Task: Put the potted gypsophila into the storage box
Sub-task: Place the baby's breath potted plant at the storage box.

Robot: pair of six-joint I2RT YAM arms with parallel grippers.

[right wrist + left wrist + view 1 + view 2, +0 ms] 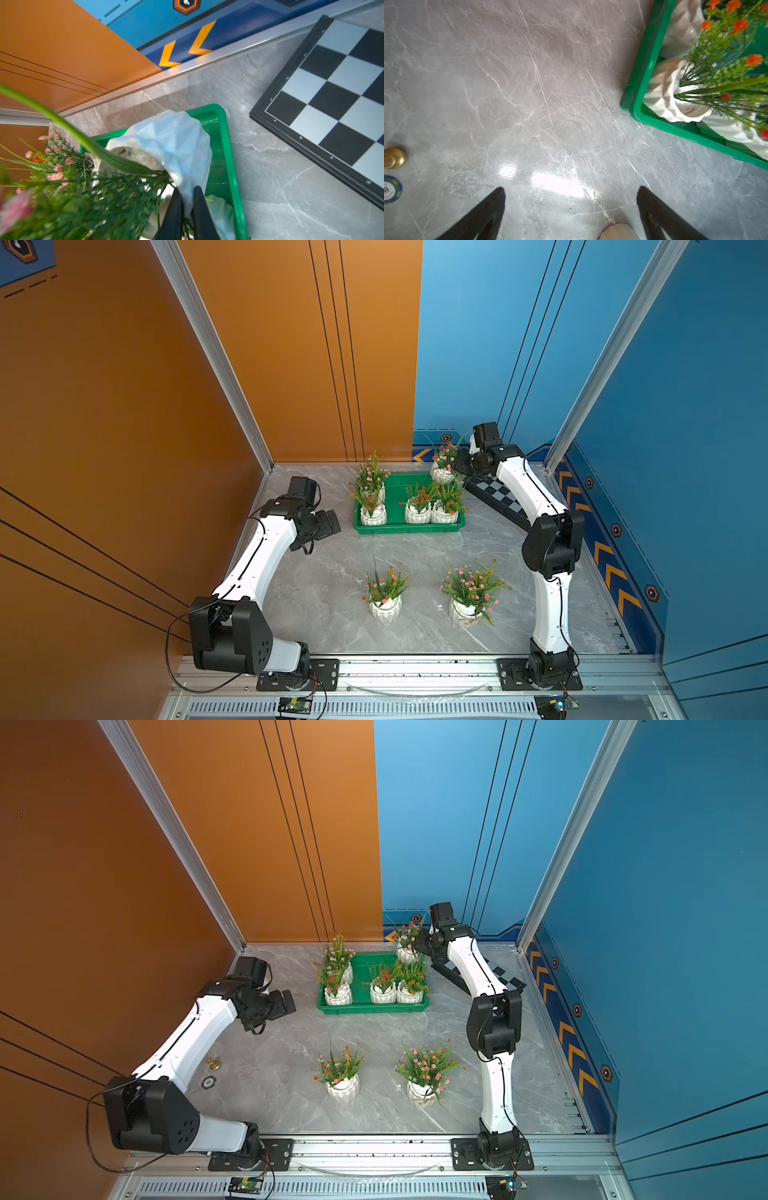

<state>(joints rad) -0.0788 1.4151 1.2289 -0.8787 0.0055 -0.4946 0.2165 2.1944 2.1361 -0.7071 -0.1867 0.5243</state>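
Four pots [417, 512] stand in the box [409, 527]. The right claw [187, 190] is clenched on the fifth pot [441, 475], tilted at the box's far corner. Two pots [385, 608] are left on the desk [415, 556]. The left claw [571, 190] is released and empty.

Grey marble tabletop [332, 564], white-veined, glossy. Black-and-grey chequered board [332, 99] sits on it at my far right, black-framed. Near left: a small brass piece [393, 158] stands upright, with a blue-and-white chip [391, 189] just beside it, not touching. Orange wall [124, 406] left, blue wall [478, 344] right.
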